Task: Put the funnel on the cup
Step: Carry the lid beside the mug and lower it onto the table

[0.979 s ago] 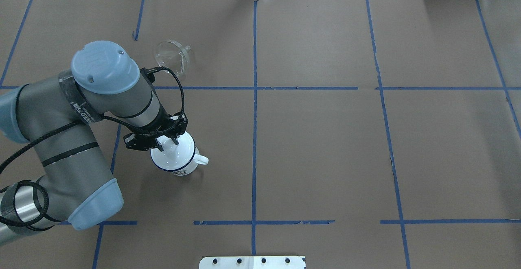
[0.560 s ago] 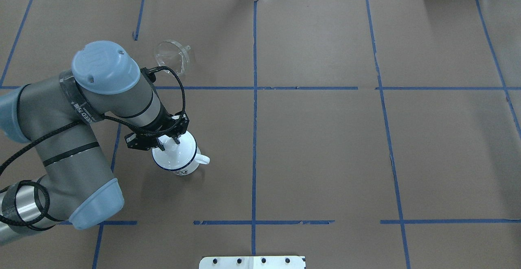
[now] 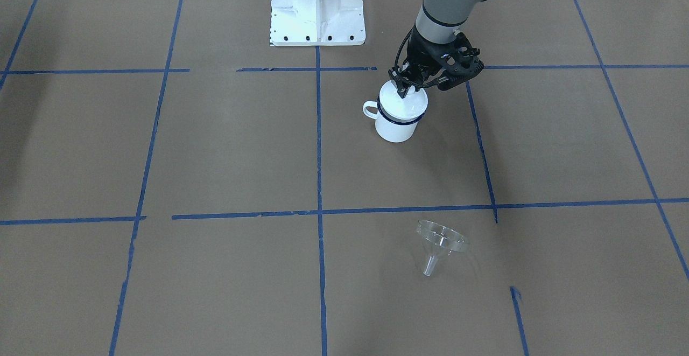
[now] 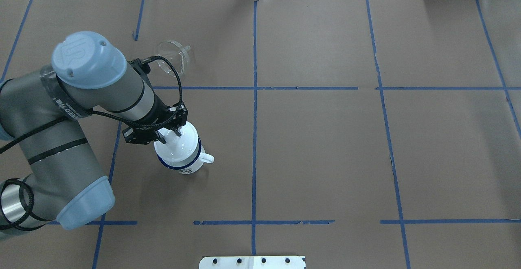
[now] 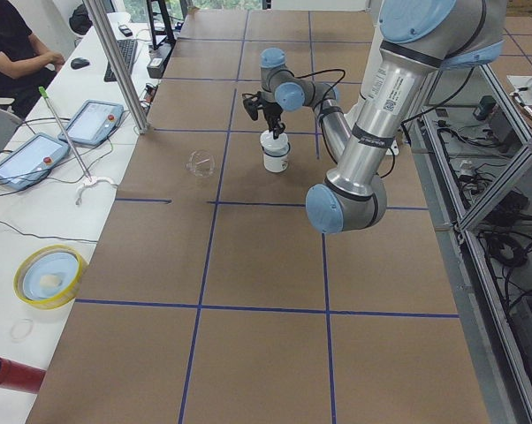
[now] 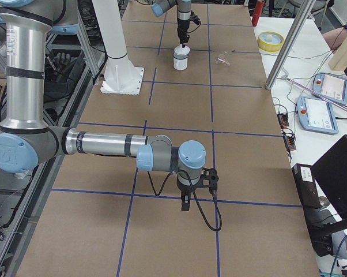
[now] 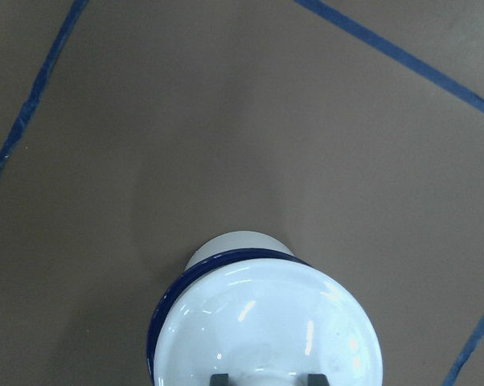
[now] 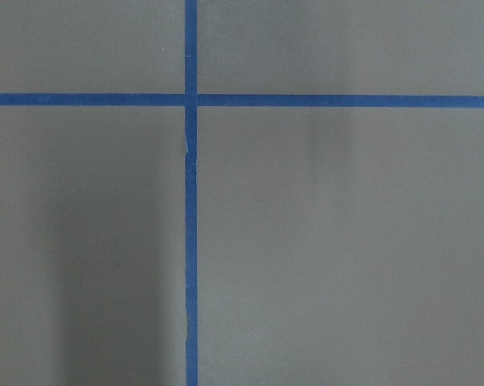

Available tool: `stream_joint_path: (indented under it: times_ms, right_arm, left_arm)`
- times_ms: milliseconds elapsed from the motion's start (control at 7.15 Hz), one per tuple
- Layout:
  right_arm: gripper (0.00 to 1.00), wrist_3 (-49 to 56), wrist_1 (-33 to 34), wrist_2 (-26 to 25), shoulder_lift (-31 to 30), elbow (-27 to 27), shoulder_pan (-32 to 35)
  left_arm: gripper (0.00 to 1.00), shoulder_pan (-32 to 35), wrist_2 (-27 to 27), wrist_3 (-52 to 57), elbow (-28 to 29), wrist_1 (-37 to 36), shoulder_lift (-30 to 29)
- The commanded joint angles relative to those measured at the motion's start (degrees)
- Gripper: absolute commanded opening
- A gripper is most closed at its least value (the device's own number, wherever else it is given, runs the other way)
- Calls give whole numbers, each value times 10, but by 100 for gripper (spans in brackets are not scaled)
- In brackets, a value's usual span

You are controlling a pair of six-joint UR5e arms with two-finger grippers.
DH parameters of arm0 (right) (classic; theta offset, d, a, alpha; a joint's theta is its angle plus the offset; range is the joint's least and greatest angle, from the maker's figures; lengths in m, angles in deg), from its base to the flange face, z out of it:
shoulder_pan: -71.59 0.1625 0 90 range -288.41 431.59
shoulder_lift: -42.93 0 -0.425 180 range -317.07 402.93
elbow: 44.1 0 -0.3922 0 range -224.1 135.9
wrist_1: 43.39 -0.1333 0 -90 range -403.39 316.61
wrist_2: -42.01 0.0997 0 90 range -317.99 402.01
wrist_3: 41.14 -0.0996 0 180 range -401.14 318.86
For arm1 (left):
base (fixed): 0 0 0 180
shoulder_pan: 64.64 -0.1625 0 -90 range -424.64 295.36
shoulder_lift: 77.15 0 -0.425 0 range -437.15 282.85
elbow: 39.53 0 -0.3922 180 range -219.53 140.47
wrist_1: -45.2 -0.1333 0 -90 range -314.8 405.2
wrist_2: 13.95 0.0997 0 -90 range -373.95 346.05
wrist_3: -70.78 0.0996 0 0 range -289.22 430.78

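Presently: the left jaws sit directly over the cup (image 3: pixel 397 127), pinching the knob of the round white lid (image 3: pixel 406 104) that caps it. In the left wrist view two fingertips (image 7: pixel 219 378) show at the bottom edge, one on each side of the knob, with the lid's dome just beyond them. I cannot tell whether the lid is seated on the cup or just clear of its rim.

The cup stands on the brown worktop (image 3: pixel 215 156), with its handle (image 3: pixel 370 110) toward the robot's right.

The funnel (image 3: pixel 440 237) is on the worktop on the far side of the cup from the robot, well apart from both cup and left jaws. It lies tipped on its rim, untouched, with its stem pointing away from the cup.

The right jaws hang over the worktop, well apart from the cup. Spread or pressed together, cannot tell.
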Motion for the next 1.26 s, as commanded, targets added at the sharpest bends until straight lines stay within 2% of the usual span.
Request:
stream_joint_path:
  times_ms: [0, 140, 420, 699, 839, 979, 1119]
  right_arm:
    - [100, 0, 0, 0, 0, 0, 0]
    - [100, 0, 0, 0, 0, 0, 0]
    - [100, 0, 0, 0, 0, 1, 0]
    - [100, 0, 0, 0, 0, 1, 0]
    - [100, 0, 0, 0, 0, 1, 0]
    - [100, 0, 0, 0, 0, 1, 0]
    - [100, 0, 0, 0, 0, 0, 0]
  left_arm:
    - [0, 52, 1, 6, -57, -40, 2]
    - [0, 61, 1, 39, -78, -44, 13]
    - [0, 61, 1, 96, -113, -46, 88]
    - [0, 61, -3, 141, -117, -40, 152]
    - [0, 59, -6, 150, -101, -13, 168]
    - [0, 56, -10, 143, -51, 33, 169]
    - [0, 56, -61, 140, 0, 86, 170]
